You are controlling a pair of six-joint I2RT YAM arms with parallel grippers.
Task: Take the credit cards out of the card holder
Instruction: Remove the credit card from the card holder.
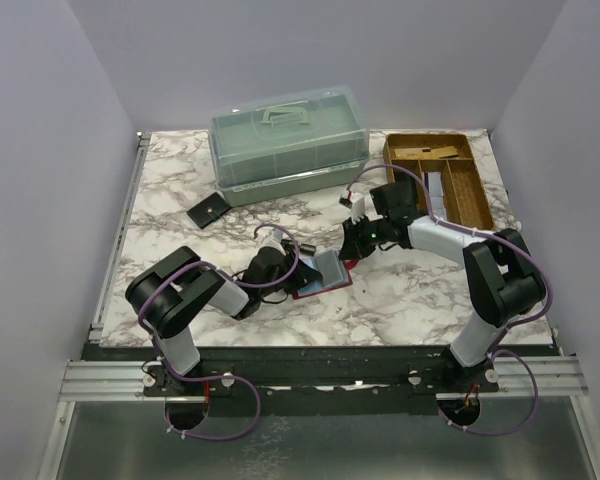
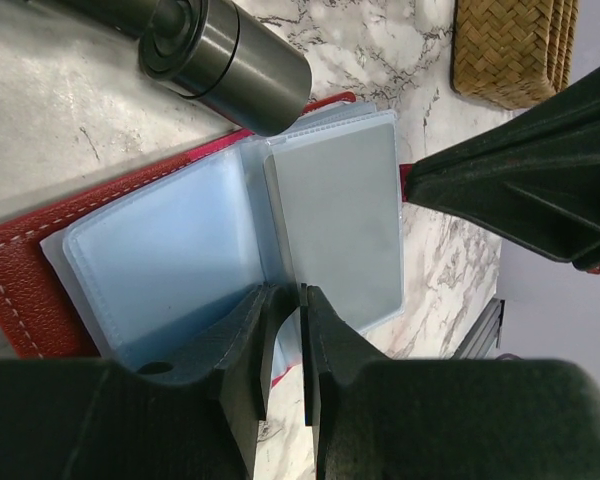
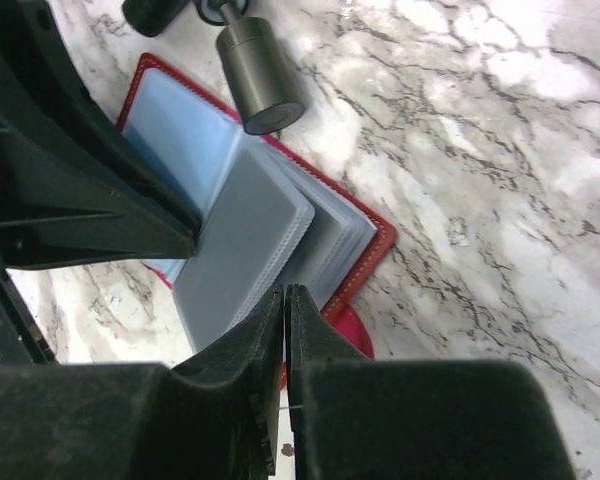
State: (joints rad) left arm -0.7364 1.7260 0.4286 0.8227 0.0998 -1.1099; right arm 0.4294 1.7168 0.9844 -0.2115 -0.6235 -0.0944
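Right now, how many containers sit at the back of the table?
2: a clear lidded plastic box at the back, left of centre, and a woven tray at back right. None seems hidden.

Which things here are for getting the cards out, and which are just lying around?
For the job: card holder, cards, left gripper, right gripper.
Lying about: lidded box, wicker tray, black wallet.
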